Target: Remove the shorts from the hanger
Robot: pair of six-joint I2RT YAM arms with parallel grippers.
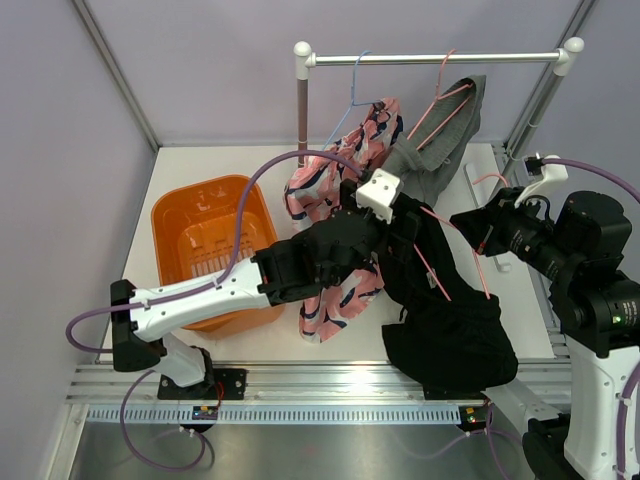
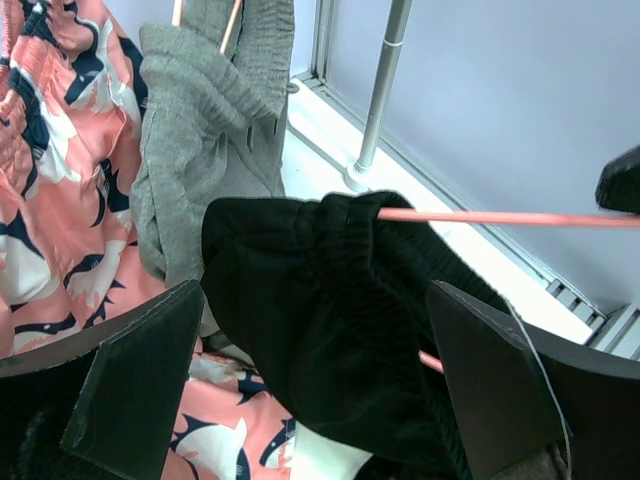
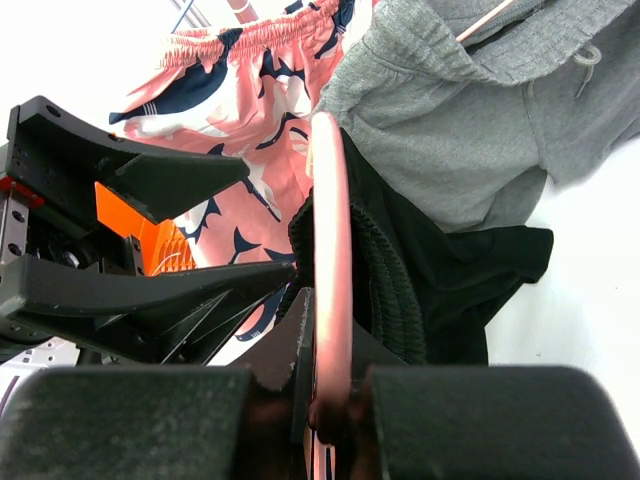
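black shorts (image 2: 330, 300) sit just ahead of wide-open left claw (image 2: 320, 370); right claw (image 3: 322, 405) pinches pink hanger (image 3: 330, 230). grip waistband deep, slide off.

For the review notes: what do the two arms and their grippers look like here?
Both arms share a build: white lower links, black upper links and a white camera block at the wrist. The left arm and right arm each trail a purple cable. The left gripper and right gripper have broad, matte black fingers.
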